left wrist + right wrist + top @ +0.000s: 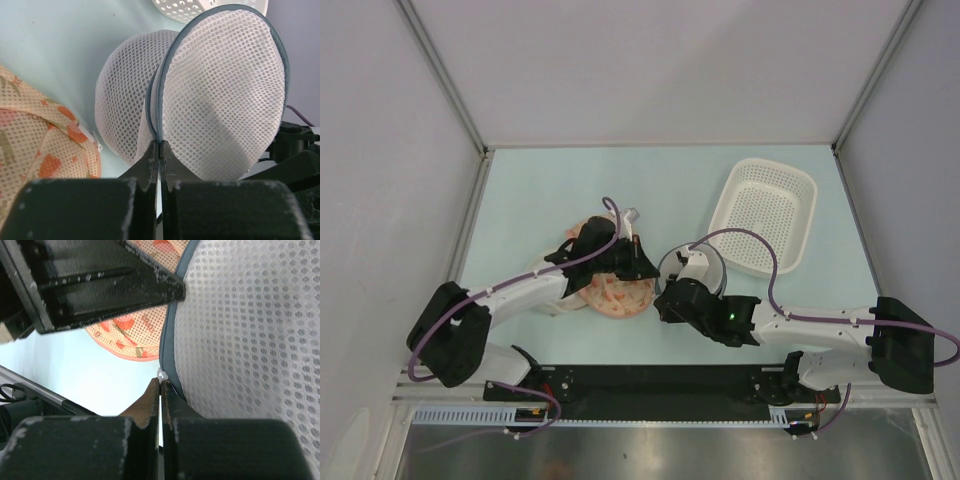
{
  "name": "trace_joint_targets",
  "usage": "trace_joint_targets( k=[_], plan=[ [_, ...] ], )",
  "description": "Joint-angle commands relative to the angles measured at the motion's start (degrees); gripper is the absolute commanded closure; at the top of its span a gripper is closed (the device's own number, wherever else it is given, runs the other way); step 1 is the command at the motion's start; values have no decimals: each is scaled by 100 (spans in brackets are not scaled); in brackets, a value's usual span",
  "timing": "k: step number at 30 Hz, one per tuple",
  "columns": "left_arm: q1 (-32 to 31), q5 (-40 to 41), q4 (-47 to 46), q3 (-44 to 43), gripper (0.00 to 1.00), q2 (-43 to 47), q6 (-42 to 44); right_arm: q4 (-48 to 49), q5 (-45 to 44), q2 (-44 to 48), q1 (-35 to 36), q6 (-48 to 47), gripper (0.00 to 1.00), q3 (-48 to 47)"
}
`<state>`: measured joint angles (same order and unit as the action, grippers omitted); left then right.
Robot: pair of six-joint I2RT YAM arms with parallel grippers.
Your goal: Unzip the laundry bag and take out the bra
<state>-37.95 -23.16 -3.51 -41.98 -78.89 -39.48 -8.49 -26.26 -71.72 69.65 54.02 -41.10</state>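
White mesh and drum-shaped, the small round laundry bag [220,90] with its dark navy zipper band [156,100] is tilted on edge between the two arms over the pale green surface [550,190]. It is near a white perforated plastic basket [765,215] and just beside a peach-orange floral padded item [40,140]. The left pincer [160,145] is pressed together on the zipper band at the bag's rim, and the right pincer [160,382] likewise pinches the navy band by a small white tab [161,374]. A dim grey shape shows through the mesh, too vague to name.
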Motion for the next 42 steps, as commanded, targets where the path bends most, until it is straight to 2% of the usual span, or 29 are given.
trace_joint_targets(
  k=[1, 16, 42],
  plan=[
    [183, 154, -54, -443, 100, -179, 362, 14, -37, 79, 49, 74, 100, -65],
    [447, 83, 263, -1277, 100, -750, 740, -30, -37, 88, 58, 74, 100, -100],
    [500, 101, 483, -1937, 100, -1199, 872, -135, -28, 167, 75, 118, 100, -82]
  ],
)
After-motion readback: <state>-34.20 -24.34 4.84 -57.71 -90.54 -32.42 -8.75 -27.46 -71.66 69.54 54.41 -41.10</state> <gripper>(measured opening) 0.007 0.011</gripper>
